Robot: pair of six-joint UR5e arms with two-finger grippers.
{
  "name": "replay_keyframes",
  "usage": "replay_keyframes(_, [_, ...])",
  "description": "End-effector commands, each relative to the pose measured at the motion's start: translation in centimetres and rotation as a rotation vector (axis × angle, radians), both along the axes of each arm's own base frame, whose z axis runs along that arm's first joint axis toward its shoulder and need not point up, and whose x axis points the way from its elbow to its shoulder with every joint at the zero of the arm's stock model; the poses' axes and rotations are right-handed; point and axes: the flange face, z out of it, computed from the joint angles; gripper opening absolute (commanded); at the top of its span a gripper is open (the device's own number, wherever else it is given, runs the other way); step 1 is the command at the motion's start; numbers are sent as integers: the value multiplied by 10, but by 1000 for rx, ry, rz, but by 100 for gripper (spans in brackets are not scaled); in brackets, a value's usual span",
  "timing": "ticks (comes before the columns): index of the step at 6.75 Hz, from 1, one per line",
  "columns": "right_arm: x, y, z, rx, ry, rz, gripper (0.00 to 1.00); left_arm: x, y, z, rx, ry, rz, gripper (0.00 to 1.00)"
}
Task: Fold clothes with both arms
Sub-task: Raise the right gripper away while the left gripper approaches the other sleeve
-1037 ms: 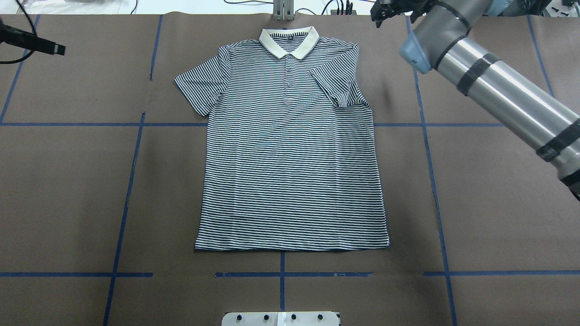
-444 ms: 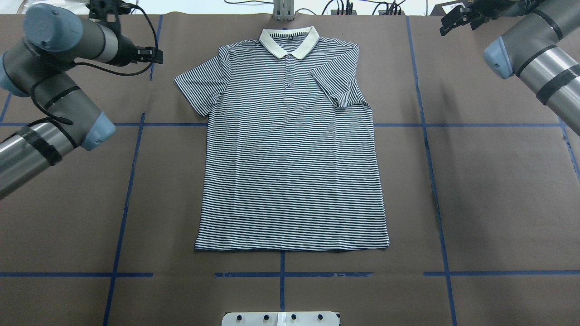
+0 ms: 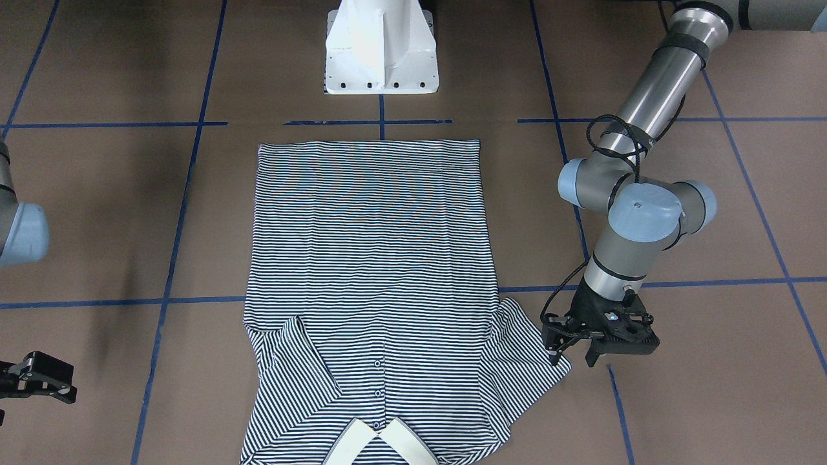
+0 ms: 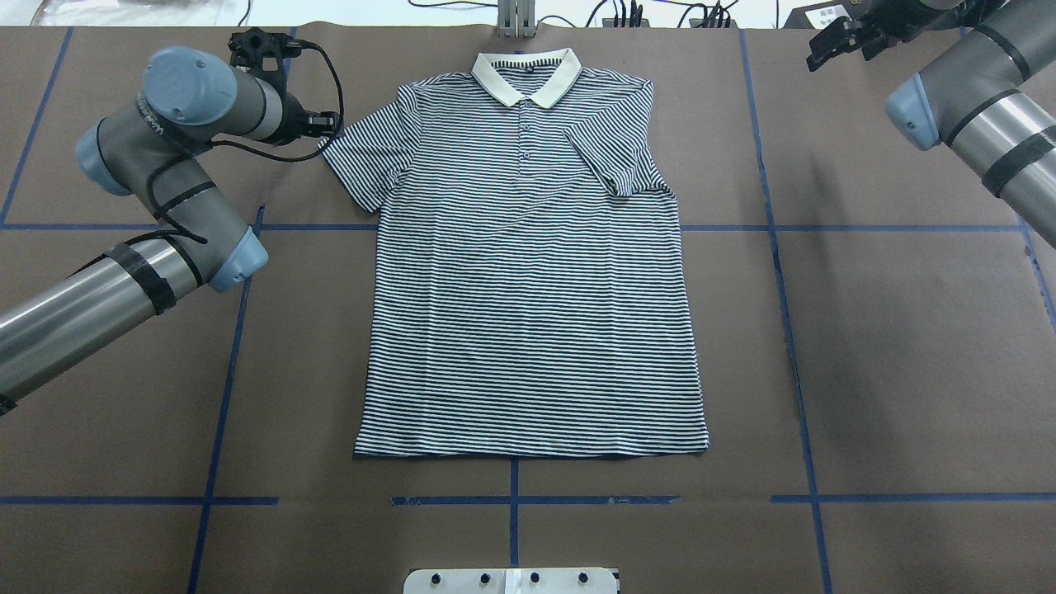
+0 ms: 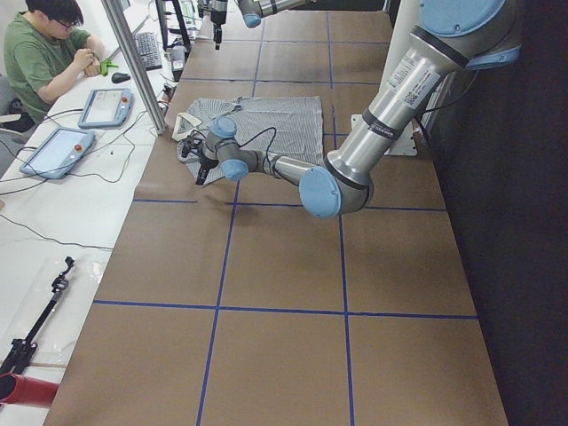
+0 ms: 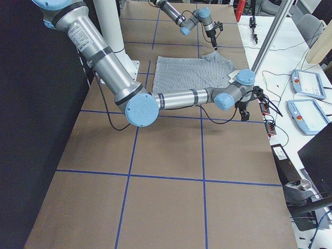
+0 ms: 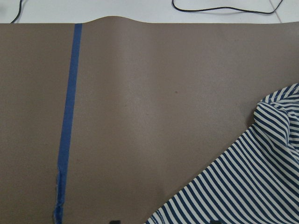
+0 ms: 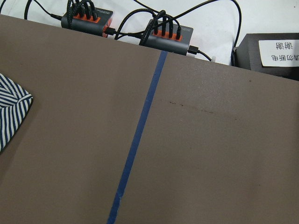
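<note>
One polo shirt (image 4: pixel 528 272) stretches from robot base (image 3: pixel 381 45) outward, collar farthest; left fingers (image 3: pixel 554 352) and right fingers (image 4: pixel 821 52) spread.

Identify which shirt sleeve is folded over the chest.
The sleeve on the robot's right side lies over the chest; the other sleeve spreads flat on the table.

The polo shirt (image 4: pixel 528 289) lies flat mid-surface (image 4: pixel 907 371), its collar (image 4: pixel 525 74) at the far side and its hem toward the pedestal base (image 3: pixel 381 48). The sleeve on the robot's right (image 4: pixel 610 161) is folded onto the chest; the other sleeve (image 4: pixel 363 161) spreads outward. The left claw (image 3: pixel 572 358) is at that spread sleeve's outer edge. The right claw (image 4: pixel 837 45) is well apart, near the far right corner.
</note>
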Motion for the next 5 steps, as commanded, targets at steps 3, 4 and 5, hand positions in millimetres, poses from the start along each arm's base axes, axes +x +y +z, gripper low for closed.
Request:
replay_keyframes(3, [0,1,3,-5,2,0,100,18,-11,17,-15,-20,2,55])
replay_keyframes(4, [0,0,3,-5,4,3,100,18,-11,20,-19,-25,3,53])
replay_keyframes(5, [-1,1,3,-5,4,2,100,18,-11,21,-19,-27,4,45])
